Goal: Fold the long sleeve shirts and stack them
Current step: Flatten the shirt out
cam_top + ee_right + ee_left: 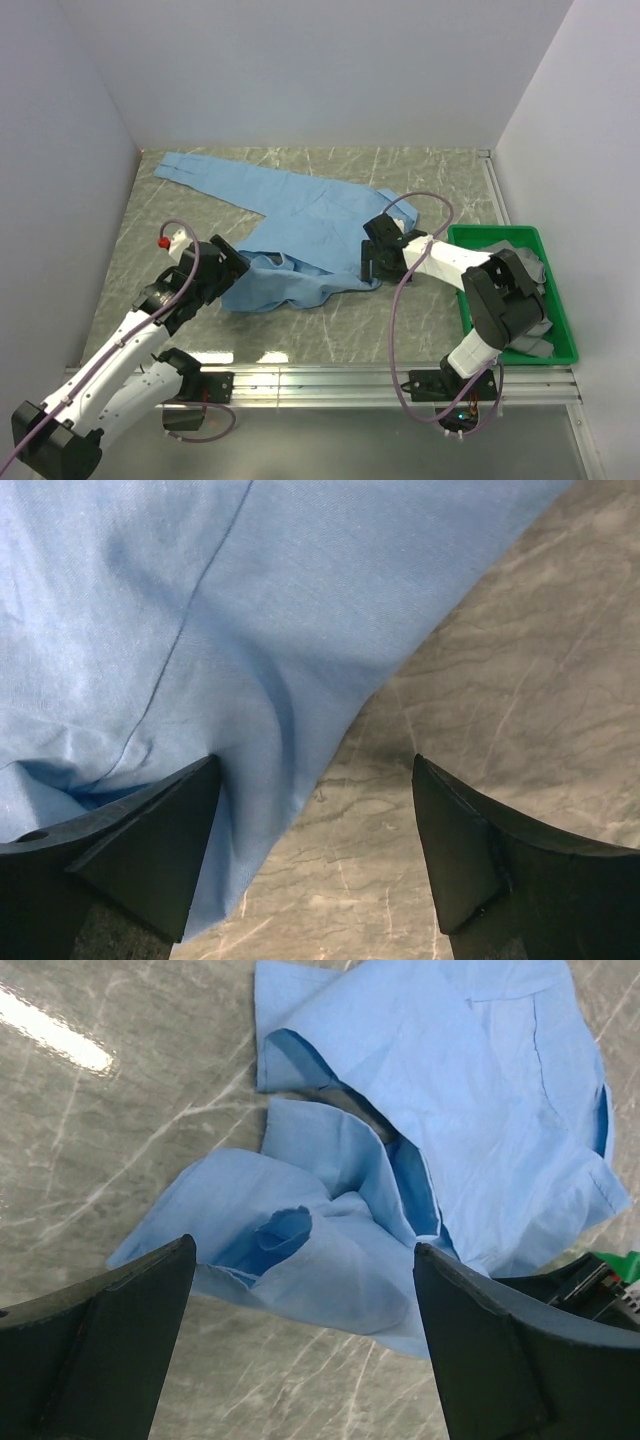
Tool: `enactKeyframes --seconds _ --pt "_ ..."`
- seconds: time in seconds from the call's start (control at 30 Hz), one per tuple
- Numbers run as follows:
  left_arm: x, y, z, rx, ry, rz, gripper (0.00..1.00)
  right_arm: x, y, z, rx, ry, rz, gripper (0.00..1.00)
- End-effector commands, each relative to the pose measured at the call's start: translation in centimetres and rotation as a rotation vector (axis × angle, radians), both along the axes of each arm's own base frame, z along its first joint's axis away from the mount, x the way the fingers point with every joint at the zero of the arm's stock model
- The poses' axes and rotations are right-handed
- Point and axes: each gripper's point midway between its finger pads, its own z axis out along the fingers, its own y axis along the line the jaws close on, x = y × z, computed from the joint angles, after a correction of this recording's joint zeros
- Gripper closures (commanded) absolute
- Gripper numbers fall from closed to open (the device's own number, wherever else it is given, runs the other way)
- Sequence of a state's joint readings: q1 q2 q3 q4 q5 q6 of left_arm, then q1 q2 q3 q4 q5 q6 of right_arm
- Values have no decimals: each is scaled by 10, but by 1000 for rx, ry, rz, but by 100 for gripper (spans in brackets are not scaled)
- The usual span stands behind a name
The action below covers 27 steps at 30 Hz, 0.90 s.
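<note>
A light blue long sleeve shirt (300, 225) lies crumpled on the marble table, one sleeve stretched to the far left. My left gripper (235, 268) is open at the shirt's near left edge; in the left wrist view (305, 1260) bunched blue cloth (340, 1250) lies just beyond the wide-apart fingers. My right gripper (368, 265) is open at the shirt's right edge; in the right wrist view (315, 780) its left finger (150, 840) rests over the cloth's edge (250, 660), its right finger over bare table. Grey cloth (515, 255) lies in a green bin.
The green bin (562, 330) stands at the right edge of the table, partly under the right arm. White walls enclose the left, back and right. A metal rail (330, 380) runs along the near edge.
</note>
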<state>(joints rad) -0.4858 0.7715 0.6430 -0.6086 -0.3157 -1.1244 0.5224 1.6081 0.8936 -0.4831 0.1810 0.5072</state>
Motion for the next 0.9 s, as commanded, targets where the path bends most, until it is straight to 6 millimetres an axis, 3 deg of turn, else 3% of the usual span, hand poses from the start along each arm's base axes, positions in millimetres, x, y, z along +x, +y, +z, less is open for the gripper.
enactKeyframes --seconds 0.0,0.17,0.27,0.3,0.37,0.4,0.47,0.5,0.57,0.63,0.67,0.73,0.77,0.8,0.83,0.87 --pt "9 -11 9 -68 -41 -12 4 3 3 9 30 -36 12 16" --pt "9 -23 2 -84 -8 -64 6 7 8 18 68 -68 14 17" --pt "9 -24 -5 -88 9 -68 18 9 11 22 88 -86 14 19" --pt "8 -24 -8 -88 17 -67 34 12 14 26 103 -101 13 21" --pt "11 -25 -13 -85 27 -65 50 15 19 29 127 -108 18 24" --pt "14 -25 -13 -85 16 -65 67 17 22 29 136 -107 22 26" --pt "23 -23 -16 -72 15 -58 85 21 28 28 152 -104 26 28" --pt "34 -23 -10 -62 -22 -64 100 24 32 29 173 -106 27 31" --pt "52 -10 -11 -20 -38 -32 100 31 37 31 202 -110 23 33" --pt "81 1 8 23 -121 -22 100 42 43 37 261 -128 5 36" --pt "97 16 3 36 -106 10 100 50 46 41 278 -142 0 37" --pt "134 24 38 47 -213 2 100 65 49 48 315 -169 -21 40" --pt "151 27 32 54 -196 -7 100 76 52 57 326 -194 -29 41" --pt "174 33 65 47 -267 -27 100 84 54 62 335 -212 -40 46" --pt "190 31 80 45 -306 -55 100 92 55 68 343 -231 -47 50" --pt "208 32 77 56 -295 -66 100 106 60 80 359 -263 -49 53"
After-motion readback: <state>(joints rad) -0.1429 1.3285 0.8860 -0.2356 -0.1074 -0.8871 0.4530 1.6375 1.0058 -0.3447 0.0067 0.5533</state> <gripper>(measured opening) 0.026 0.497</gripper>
